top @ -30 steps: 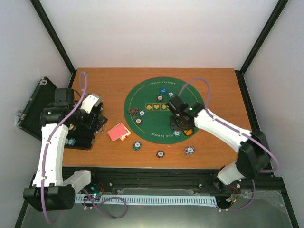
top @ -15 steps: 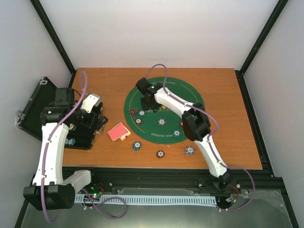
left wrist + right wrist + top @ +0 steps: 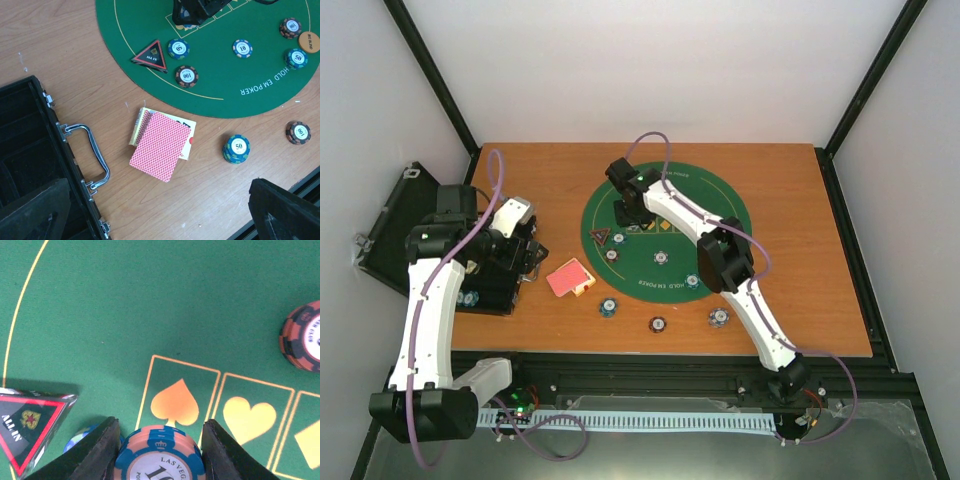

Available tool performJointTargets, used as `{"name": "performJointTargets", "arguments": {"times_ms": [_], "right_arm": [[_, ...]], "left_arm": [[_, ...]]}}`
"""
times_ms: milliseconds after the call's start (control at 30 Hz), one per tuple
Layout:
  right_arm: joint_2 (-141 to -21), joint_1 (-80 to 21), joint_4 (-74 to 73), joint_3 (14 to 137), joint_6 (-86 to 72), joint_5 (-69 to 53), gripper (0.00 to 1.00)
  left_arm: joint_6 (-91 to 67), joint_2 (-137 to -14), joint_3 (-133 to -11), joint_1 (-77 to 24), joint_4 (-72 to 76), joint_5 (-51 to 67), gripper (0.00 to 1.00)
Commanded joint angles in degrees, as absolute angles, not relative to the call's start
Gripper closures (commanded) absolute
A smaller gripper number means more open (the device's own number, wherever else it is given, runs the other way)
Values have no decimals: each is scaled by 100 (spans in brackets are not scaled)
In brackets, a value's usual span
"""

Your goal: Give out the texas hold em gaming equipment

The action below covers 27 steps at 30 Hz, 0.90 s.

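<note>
Right gripper (image 3: 633, 212) clamps a blue-and-orange 10 chip (image 3: 159, 462) low over the green mat (image 3: 720, 195), mid-surface toward the far edge, beside the spade box (image 3: 175, 402). Judgement: lower it flat and release clear of the triangle marker (image 3: 30, 425). Left gripper (image 3: 520, 255) is spread wide and empty over the black case (image 3: 30, 150) at the left edge. Card deck (image 3: 160, 146) lies near the case. Wooden surface (image 3: 790, 170); white walls, black frame posts.

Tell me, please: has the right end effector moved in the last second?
Yes. The right end effector, closed on a poker chip, went from the green mat's right half leftward to its left half, near the triangle marker.
</note>
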<state>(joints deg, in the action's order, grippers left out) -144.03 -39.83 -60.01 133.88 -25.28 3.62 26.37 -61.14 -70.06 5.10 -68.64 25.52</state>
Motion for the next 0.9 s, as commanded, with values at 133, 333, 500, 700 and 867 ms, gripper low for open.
{"name": "performJointTargets", "arguments": {"times_ms": [133,333,500,700,867], "right_arm": [[-14996,-3955,-5836,13891,-2481,82,70],[-15097,-3920,-5855,14071,-2535,29,54],[-14876,-3920,-5979,14060,-2525,104,41],[-14245,-3919,-6153,13672,-2429,333,39],[-13163,-3928,-5797,12090,-2395,553,38]], "left_arm": [[2711,-6043,-6987,545,-6813,2666,0],[2770,-5999,-6965,547,-6812,2608,0],[2748,-6013,-6987,547,-6812,2624,0],[2716,-6014,-6972,545,-6798,2625,0],[2700,-6023,-7019,543,-6785,2601,0]]}}
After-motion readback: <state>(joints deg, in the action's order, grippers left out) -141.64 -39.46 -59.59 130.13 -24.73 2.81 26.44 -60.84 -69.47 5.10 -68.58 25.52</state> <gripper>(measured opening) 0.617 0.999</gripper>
